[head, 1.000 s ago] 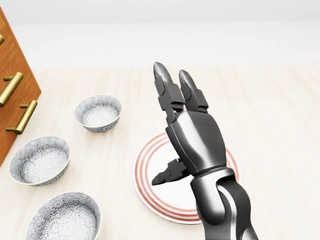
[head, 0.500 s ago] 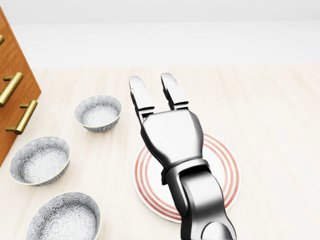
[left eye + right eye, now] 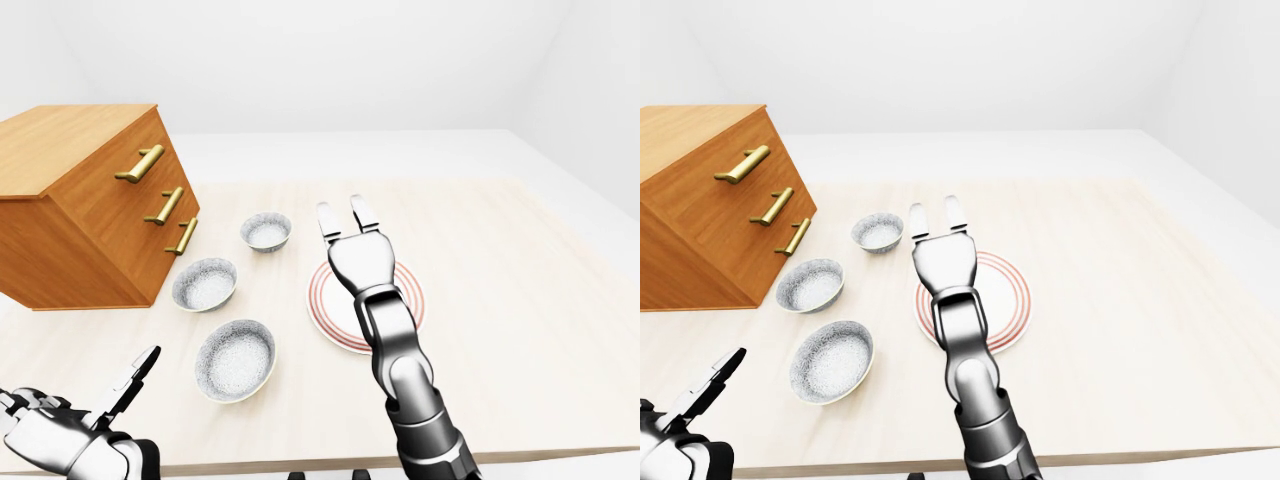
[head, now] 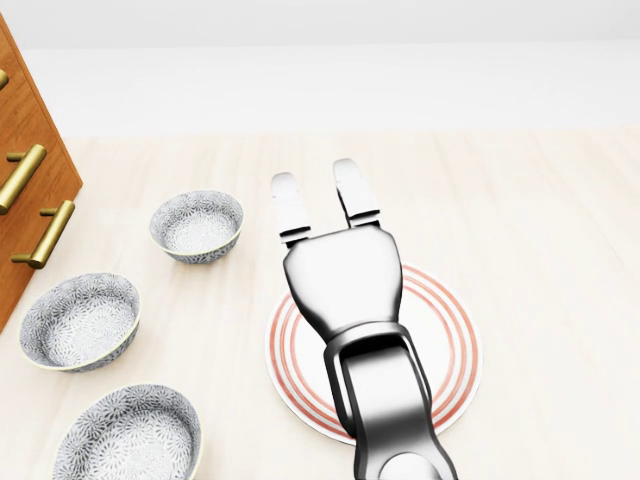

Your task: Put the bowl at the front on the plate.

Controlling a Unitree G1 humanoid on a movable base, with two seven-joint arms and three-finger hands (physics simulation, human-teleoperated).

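Three patterned grey bowls stand in a row at the left of the head view: the nearest bowl (image 4: 128, 437) at the bottom, a middle bowl (image 4: 80, 320) and a far bowl (image 4: 197, 225). To their right lies the white plate (image 4: 452, 340) with red rings. My right hand (image 4: 316, 182) hovers flat over the plate's left half, palm down, fingers stretched out and open, holding nothing. Its forearm hides part of the plate. My left hand (image 3: 95, 410) shows at the bottom left of the left-eye view, open and empty, below the nearest bowl.
A wooden chest of drawers (image 3: 90, 200) with brass handles stands at the left, close to the middle and far bowls. The pale wooden table (image 3: 520, 300) stretches to the right of the plate; its near edge runs along the bottom of the eye views.
My right hand has rolled from edge-on to palm-down over the plate, swinging slightly left and then settling back. Bowls and plate have not moved.
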